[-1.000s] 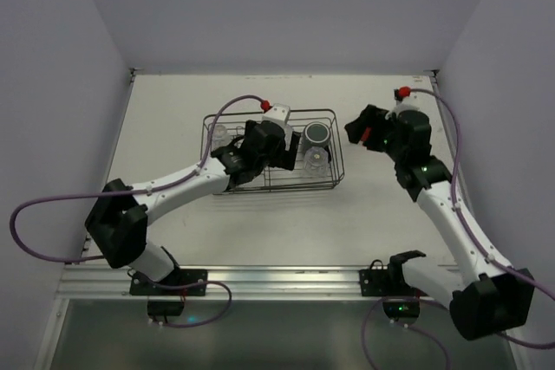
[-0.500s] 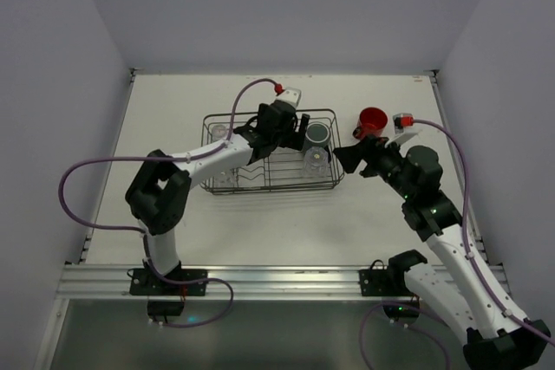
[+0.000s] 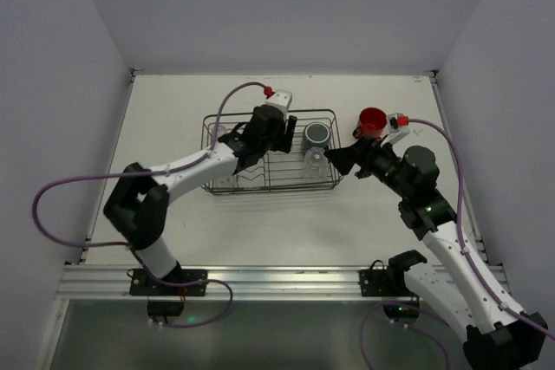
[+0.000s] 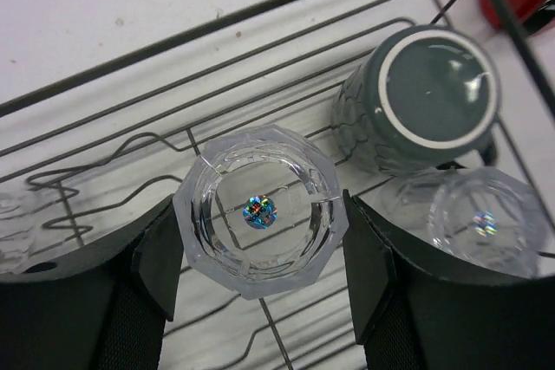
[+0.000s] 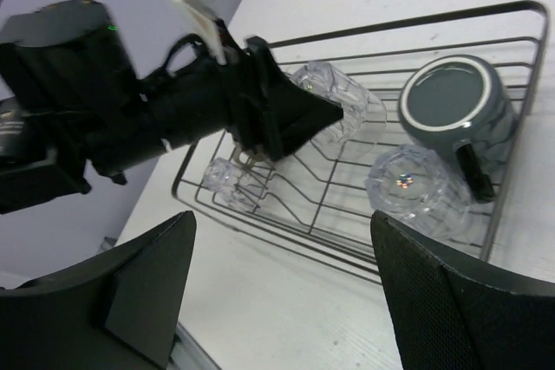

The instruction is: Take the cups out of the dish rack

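One clear glass [image 4: 260,212] is clamped in the left pincer [image 4: 262,250] over the dish rack [image 3: 286,171], probably to be passed to the right pincer next; the right pincer [image 5: 286,279] is spread, empty.

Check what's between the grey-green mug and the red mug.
Only the dish rack end wall and a strip of bare table. The grey-green mug sits inside the rack and the red mug stands outside it, as the top external view shows.
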Controlling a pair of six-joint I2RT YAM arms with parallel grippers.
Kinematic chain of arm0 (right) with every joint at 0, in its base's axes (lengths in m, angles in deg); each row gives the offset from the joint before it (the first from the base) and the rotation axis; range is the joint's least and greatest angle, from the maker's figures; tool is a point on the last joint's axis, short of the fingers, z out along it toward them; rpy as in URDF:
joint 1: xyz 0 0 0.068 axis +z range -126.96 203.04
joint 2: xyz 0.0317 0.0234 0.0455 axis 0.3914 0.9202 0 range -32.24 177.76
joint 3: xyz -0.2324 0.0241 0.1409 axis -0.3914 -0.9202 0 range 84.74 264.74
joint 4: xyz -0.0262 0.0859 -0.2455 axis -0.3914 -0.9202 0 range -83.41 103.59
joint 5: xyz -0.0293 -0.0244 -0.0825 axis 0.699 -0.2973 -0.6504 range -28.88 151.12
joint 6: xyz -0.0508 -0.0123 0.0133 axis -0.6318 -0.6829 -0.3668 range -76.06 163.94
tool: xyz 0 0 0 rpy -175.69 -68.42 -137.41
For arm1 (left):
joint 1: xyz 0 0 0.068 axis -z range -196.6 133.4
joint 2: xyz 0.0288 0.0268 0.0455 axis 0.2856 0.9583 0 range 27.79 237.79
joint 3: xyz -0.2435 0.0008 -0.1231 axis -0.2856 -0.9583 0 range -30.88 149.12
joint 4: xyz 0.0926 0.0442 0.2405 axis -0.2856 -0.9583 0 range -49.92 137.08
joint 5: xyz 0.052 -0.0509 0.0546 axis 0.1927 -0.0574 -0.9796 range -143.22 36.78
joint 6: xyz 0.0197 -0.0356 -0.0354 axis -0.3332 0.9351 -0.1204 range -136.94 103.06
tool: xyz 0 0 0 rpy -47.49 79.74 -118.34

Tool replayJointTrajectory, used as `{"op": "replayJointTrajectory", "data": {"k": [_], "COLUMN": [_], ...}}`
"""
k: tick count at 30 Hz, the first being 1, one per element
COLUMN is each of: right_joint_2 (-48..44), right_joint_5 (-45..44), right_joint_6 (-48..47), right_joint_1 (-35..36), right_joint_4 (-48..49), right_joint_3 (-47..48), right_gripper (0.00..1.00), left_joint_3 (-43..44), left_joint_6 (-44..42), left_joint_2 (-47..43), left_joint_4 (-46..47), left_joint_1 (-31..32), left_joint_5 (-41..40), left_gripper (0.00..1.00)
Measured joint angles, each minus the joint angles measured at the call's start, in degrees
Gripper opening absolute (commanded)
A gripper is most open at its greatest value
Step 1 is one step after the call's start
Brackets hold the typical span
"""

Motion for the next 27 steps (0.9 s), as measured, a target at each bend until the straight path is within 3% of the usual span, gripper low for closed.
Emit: {"op": "replayJointTrajectory", "data": {"k": [7, 12, 18, 27], "right_joint_2": [4.81, 8.37, 12.13, 16.09], "right_joint_5": [7.93, 10.78, 10.84, 12.09], "right_joint_6": [9.92, 13.29, 15.93, 17.59], "right_joint_1": [1.70, 8.37, 15.89, 18.08], "right_joint_4": [13.38, 20.02, 25.18, 29.79], "right_joint_3": [-4.15, -3.19, -1.90, 2.05], "right_gripper": [0.82, 0.78, 0.76, 0.73], "left_joint_3": [-14.80, -27.56, -37.33, -40.98], "left_joint_6": [7.19, 16.90, 25.05, 30.47], "left_joint_2": [-30.75, -47.47, -52.00, -56.43], "left_joint_4": [8.55, 18.97, 22.34, 25.00], "left_joint_1": [-0.02, -0.17, -0.28, -1.40], "left_joint_5": [3.52, 9.79, 15.34, 17.09], "left_gripper": [0.20, 0.19, 0.18, 0.18]}}
